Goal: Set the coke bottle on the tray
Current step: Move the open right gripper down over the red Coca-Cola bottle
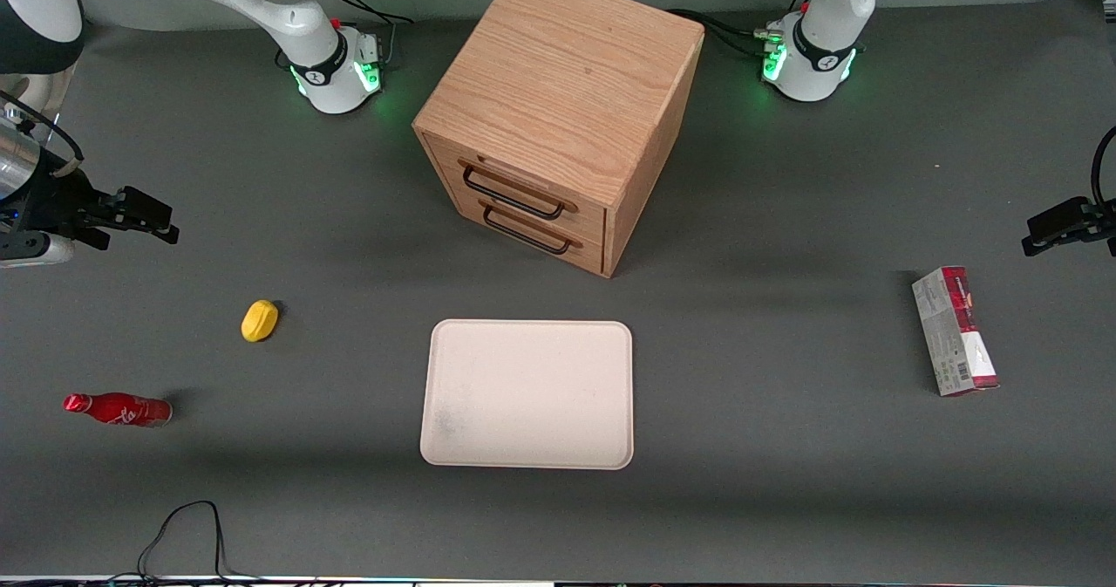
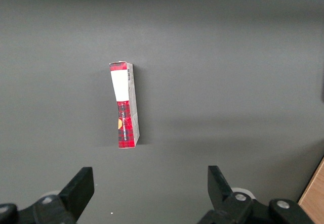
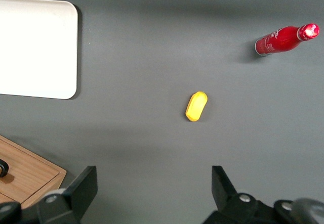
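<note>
The coke bottle [image 1: 119,410] is a small glossy red bottle with white script and a red cap. It lies on its side on the grey table toward the working arm's end; it also shows in the right wrist view [image 3: 284,39]. The cream-beige tray [image 1: 527,393] lies flat in front of the drawer cabinet, with nothing on it; part of it shows in the right wrist view [image 3: 38,47]. My right gripper [image 1: 139,214] hangs open and empty above the table, farther from the front camera than the bottle and well apart from it. Its fingertips [image 3: 85,183] stand wide apart.
A small yellow object [image 1: 260,320] lies between the gripper and the bottle; the right wrist view [image 3: 196,106] shows it too. A wooden two-drawer cabinet [image 1: 558,116] stands at the table's middle. A red-and-grey carton [image 1: 955,331] lies toward the parked arm's end. A black cable [image 1: 187,535] loops at the front edge.
</note>
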Controlling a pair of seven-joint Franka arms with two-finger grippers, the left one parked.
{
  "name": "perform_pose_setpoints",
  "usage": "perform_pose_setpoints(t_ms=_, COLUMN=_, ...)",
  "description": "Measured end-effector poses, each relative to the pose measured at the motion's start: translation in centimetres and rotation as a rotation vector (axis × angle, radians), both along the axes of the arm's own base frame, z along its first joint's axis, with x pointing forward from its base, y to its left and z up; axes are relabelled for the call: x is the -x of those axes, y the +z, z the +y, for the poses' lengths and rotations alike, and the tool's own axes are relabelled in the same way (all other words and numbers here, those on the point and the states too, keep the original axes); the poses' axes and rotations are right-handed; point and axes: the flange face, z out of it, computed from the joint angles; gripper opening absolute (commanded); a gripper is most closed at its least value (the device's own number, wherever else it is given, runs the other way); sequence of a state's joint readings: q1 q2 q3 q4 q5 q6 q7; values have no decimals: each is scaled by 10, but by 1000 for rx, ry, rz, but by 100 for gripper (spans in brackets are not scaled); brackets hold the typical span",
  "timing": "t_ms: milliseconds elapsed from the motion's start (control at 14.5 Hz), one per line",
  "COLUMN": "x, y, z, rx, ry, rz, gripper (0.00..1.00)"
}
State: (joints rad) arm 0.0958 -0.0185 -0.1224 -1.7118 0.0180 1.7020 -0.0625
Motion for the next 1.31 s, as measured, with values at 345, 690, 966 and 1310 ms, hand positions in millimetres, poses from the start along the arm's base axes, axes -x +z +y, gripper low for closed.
perform_pose_setpoints(t_ms=345, x=2, y=0, z=7, rx=0, ry=2, rz=14, gripper=100)
perform_pose_setpoints(t_ms=690, x=5, y=12, z=2, rx=5, ry=-20, rz=31, gripper=100)
perform_pose_setpoints(t_ms=966, x=-16, y=16, z=-51, rx=40, ry=-58, rz=11, gripper=100)
perform_pose_setpoints(t_ms=1310, x=-86, y=-81, z=-143, rx=118, ry=-18, rz=-30, gripper=100)
